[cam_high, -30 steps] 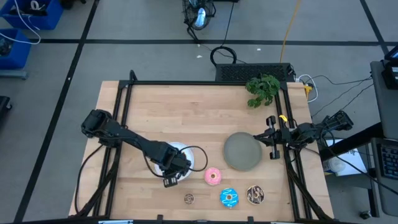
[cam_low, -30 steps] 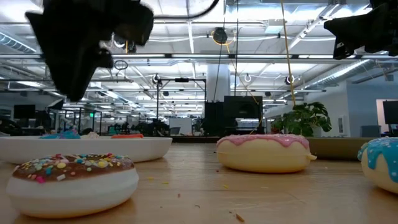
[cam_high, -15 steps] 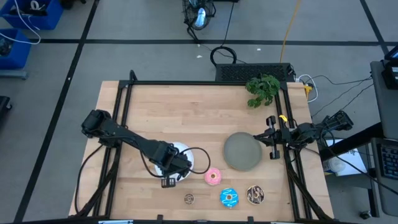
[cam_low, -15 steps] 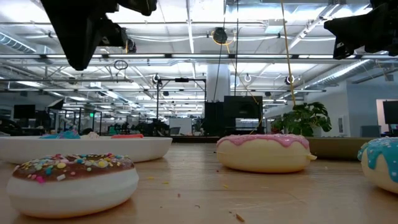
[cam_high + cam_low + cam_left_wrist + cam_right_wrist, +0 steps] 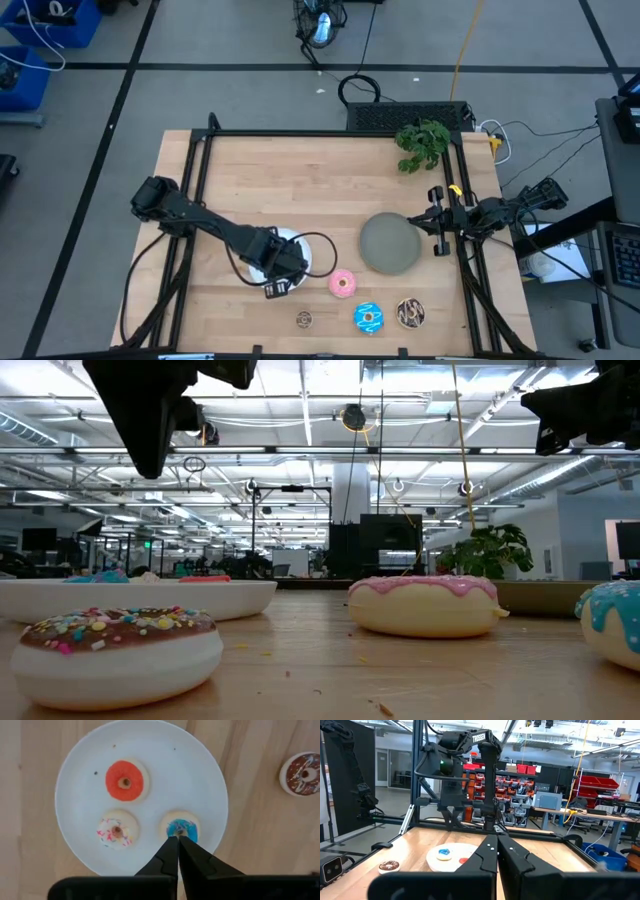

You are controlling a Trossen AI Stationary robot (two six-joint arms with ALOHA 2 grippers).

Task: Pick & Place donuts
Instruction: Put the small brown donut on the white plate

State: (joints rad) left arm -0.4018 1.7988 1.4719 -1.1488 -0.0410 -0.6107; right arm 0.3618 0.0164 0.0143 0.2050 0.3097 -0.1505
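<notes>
White plate [image 5: 200, 785]: being shown lying flat on the wooden table [image 5: 300, 190].
Grey plate [image 5: 389, 243]: being seen near the table's right side.
Green plant [image 5: 422, 144]: being displayed at the far right corner.

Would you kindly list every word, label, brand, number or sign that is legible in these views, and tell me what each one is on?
One can be read.
The left arm, seen from the right wrist view, carries a pale marking on its upper housing: it reads "TROSSEN".
The red bins on shelves behind the table show no readable labels.
The white plate and the donuts on it bear no text.
</notes>
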